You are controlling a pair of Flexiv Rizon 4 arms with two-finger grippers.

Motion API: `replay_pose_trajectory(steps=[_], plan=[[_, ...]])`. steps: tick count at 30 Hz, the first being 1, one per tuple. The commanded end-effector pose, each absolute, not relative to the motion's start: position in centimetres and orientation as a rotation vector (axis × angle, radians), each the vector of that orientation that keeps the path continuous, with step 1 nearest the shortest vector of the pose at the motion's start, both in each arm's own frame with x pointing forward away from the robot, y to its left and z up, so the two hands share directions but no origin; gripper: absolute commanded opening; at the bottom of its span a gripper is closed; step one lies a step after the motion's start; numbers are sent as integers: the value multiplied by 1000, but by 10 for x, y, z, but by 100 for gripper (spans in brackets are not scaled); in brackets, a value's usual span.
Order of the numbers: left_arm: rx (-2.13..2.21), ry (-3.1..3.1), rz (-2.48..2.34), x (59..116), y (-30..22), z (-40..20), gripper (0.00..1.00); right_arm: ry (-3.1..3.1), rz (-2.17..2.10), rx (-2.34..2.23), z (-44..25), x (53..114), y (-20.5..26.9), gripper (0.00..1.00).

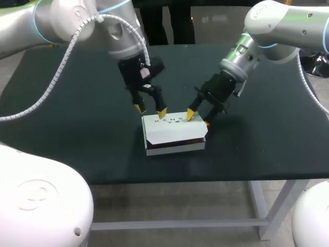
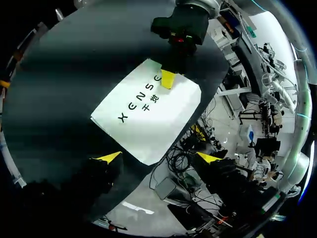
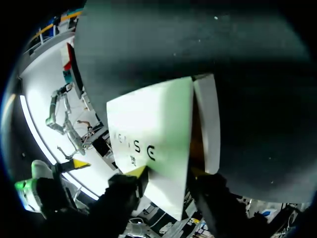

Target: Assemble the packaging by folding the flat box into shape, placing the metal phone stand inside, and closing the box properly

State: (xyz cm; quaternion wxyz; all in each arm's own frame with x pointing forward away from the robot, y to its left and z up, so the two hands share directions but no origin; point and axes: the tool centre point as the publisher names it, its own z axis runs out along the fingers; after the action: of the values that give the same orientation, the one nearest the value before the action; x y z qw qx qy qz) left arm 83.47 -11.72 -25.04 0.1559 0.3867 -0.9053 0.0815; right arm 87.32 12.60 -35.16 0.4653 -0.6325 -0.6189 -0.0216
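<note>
The white box (image 1: 174, 133) lies on the dark table near its front edge, its printed lid (image 3: 148, 144) down almost flat. A dark gap shows between the lid and the white side wall (image 3: 208, 124). My right gripper (image 1: 198, 118) is at the box's far right corner, open, with one yellow tip pressing the lid and the other at the gap beside it (image 3: 167, 172). That tip on the lid (image 2: 167, 79) also shows in the left wrist view. My left gripper (image 1: 150, 110) hangs wide open just behind the box's far left corner, touching nothing (image 2: 158, 157). No phone stand is visible.
The dark table (image 1: 77, 128) stretches bare to both sides and behind the box. Its front edge (image 1: 205, 180) runs a short way in front of the box.
</note>
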Motion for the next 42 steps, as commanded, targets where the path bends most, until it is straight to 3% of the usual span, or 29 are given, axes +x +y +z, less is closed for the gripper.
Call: replay_pose_trajectory(steps=[1,11,28,42], plan=[[1154,-2714,139,834,-123,-245,100,-1520,-51,-1551,-352,874,125,53],[1169,-2720,139,836,-123,-249,100,-1520,-51,-1551,-352,874,125,49],[627,-2990,204,838,-116,-269,100,-1520,-51,-1551,-352,874,125,49],[677,-3029,74,835,-120,-273,100,-1520,-51,-1551,-352,874,125,49]])
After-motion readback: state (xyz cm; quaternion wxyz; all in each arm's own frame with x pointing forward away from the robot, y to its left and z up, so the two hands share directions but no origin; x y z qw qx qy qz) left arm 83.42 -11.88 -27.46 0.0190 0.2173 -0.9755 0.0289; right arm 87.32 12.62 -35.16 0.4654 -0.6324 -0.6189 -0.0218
